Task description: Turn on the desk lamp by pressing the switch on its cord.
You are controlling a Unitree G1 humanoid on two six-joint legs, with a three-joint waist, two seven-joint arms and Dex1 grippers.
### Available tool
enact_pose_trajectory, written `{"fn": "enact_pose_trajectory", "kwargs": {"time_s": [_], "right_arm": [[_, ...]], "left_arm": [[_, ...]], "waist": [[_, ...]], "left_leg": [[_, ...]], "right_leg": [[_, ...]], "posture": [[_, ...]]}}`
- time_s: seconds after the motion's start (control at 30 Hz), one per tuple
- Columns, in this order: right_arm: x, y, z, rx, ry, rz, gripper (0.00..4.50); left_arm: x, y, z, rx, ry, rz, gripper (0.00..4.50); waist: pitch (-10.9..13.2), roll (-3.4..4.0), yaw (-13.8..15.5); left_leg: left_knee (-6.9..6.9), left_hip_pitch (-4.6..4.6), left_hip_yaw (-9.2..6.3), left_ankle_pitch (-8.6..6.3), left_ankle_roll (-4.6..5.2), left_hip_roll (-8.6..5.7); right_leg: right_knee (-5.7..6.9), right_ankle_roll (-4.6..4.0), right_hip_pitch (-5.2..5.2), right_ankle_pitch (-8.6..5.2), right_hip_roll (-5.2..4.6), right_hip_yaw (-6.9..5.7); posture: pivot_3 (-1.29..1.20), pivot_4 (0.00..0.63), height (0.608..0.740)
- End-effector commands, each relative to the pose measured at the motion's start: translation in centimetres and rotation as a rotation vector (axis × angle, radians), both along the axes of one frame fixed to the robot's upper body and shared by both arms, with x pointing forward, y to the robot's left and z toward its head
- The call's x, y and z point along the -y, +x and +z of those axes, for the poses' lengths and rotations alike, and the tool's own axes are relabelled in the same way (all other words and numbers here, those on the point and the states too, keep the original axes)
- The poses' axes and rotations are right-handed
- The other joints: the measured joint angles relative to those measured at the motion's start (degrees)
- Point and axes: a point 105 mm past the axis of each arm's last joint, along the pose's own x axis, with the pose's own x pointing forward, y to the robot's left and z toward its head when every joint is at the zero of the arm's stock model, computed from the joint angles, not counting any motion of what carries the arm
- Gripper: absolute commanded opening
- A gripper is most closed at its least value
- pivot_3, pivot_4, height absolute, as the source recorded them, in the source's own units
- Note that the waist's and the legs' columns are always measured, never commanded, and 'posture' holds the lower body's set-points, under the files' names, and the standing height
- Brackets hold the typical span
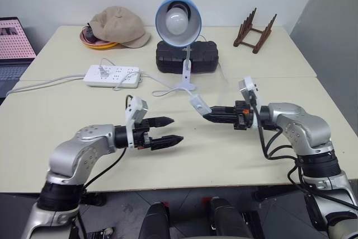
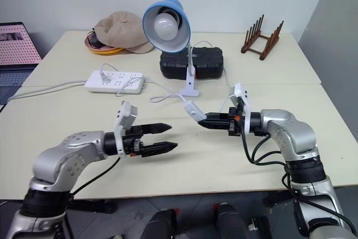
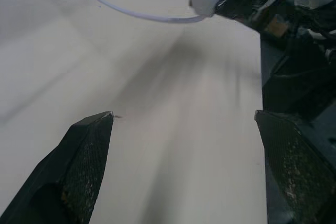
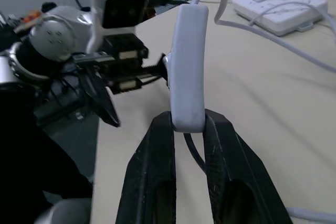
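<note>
With the switch (image 4: 187, 66) pinched at its lower end between the closed jaws of the right gripper (image 1: 208, 117) and lifted clear of the worktop (image 1: 67, 132), task reads as mid-step: switch secured and presented, press not yet made. Held out over the middle of the worktop, tilted, free end toward the left gripper (image 1: 168, 130). Cord (image 1: 162, 89) trailing from it back toward the desk lamp (image 1: 179, 23), which stands toward the far edge, in front of a black case (image 1: 204, 60); bulb looks unlit, though hard to be sure. White power strip (image 1: 112, 75) lying toward the far left, well apart from the switch. Left gripper hovering near the front edge, jaws spread wide, holding nothing, tips aimed toward the switch but apart from it. Next move, by judgement: bring the left gripper across to the switch and bear down on the rocker face with one fingertip, or squeeze across the body, while the right holds firm. Calls for fine aim, since the switch is small and gripped at one end only. Risks: switch pivoting or slipping in the grip under the push; cord tugging the light lamp.
</note>
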Motion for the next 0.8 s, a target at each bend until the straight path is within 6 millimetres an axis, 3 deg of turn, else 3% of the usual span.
{"fn": "enact_pose_trajectory", "kwargs": {"time_s": [0.03,0.13,0.4,0.8], "right_arm": [[0.1,-0.7,1.4,-0.008,0.027,0.035,0.36],[0.3,-1.3,1.4,-0.026,0.009,0.054,0.36],[0.1,-2.2,1.0,-0.051,-0.006,0.079,0.36],[0.1,-3.0,0.5,-0.074,-0.018,0.090,0.36]], "left_arm": [[1.7,0.1,2.1,-0.015,-0.086,-0.072,4.50],[3.4,0.6,4.6,-0.034,-0.155,-0.161,4.50],[3.8,0.2,5.0,-0.060,-0.121,-0.263,4.50],[3.9,0.5,5.1,-0.051,-0.133,-0.248,4.50]], "waist": [[0.0,0.00,0.0],[0.0,-0.01,0.3],[0.0,0.00,-0.1],[0.0,0.00,0.0]], "left_leg": [[0.00,-0.01,0.00,0.00,0.00,0.00],[-0.01,-0.09,-0.04,0.00,0.00,-0.01],[-0.04,-0.09,-0.06,0.00,0.01,-0.02],[-0.03,-0.11,-0.05,0.00,0.00,-0.02]], "right_leg": [[0.02,0.02,-0.01,0.01,0.00,-0.01],[0.03,0.06,-0.06,0.03,0.01,-0.03],[-0.02,0.07,-0.08,0.03,0.02,-0.03],[-0.04,0.07,-0.08,0.03,0.01,-0.01]], "posture": [[0.00,0.150,0.740],[0.00,0.150,0.740],[0.00,0.150,0.740],[0.00,0.150,0.740]]}}
